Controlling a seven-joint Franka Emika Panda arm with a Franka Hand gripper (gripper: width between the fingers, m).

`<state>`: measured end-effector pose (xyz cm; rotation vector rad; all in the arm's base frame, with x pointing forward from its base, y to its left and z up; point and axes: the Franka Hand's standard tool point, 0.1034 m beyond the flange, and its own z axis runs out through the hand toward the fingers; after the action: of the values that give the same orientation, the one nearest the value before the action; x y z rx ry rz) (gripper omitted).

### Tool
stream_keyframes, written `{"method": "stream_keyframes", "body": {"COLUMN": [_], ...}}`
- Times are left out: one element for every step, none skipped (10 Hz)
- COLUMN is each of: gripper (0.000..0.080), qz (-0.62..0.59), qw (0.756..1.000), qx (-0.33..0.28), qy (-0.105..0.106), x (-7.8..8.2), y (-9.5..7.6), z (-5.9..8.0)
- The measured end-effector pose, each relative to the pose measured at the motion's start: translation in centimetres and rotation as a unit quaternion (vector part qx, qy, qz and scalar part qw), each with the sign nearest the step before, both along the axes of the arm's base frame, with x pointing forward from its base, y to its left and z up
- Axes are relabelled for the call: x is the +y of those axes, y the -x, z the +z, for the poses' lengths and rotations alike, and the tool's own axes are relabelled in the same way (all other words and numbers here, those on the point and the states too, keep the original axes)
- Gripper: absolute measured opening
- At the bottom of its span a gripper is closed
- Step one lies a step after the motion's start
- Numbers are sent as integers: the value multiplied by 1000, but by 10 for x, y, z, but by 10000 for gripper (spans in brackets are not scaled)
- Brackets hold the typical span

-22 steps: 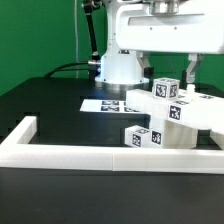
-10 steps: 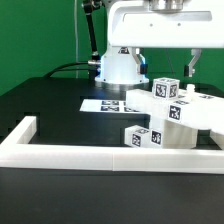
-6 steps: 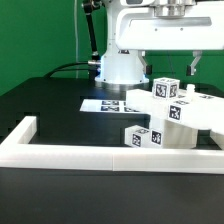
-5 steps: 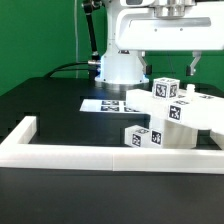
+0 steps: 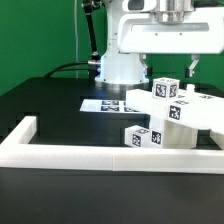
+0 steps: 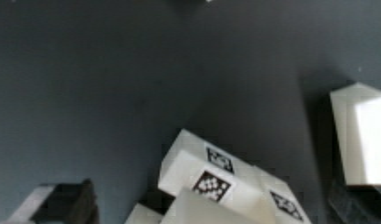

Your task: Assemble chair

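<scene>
Gripper fingers can be made out in the exterior view: the white robot arm's broad upper housing and base show, high at the back, hanging above the parts with the two fingers below it. From the wrist view a dark finger shows at the picture's edge, with nothing between the jaws; they stand spread wide and hold nothing. Turning first to the exterior view, the small white plastic chair parts with black-and-white square tags lie piled together on the black table, toward the exterior view's right, inside the long white border frame that runs across the front. One tagged block sits lowest and nearest the frame, with further tagged pieces stacked behind and above it, touching one another. Behind the pile, the thin flat white marker board lies on the table, partly covered from this angle by the parts. A green wall closes the background. The wrist view gives what the other cannot: a close look down on a white block with two square tags on its face, tilted, lying on the dark table surface, and a second white piece well apart from it at the picture's edge. The board and wall do not appear there.
</scene>
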<state>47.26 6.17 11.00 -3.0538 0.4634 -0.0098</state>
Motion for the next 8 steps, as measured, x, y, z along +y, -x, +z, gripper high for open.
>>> {"method": "stream_keyframes", "body": {"gripper": [649, 649, 649, 649, 649, 649, 649, 649], "qz": [0, 0, -1, -1, -3, -2, -3, -1], "qw": [1000, 1000, 1000, 1000, 1000, 1000, 1000, 1000], "qx": [0, 6, 8, 11, 15, 17, 17, 17], "qy": [0, 1, 1, 2, 2, 2, 2, 3], "x": [0, -1, -3, -4, -2, -2, -2, -2], "y": [5, 14, 21, 26, 31, 33, 33, 33], "z": [-2, -6, -9, -12, -14, -14, -15, -15]}}
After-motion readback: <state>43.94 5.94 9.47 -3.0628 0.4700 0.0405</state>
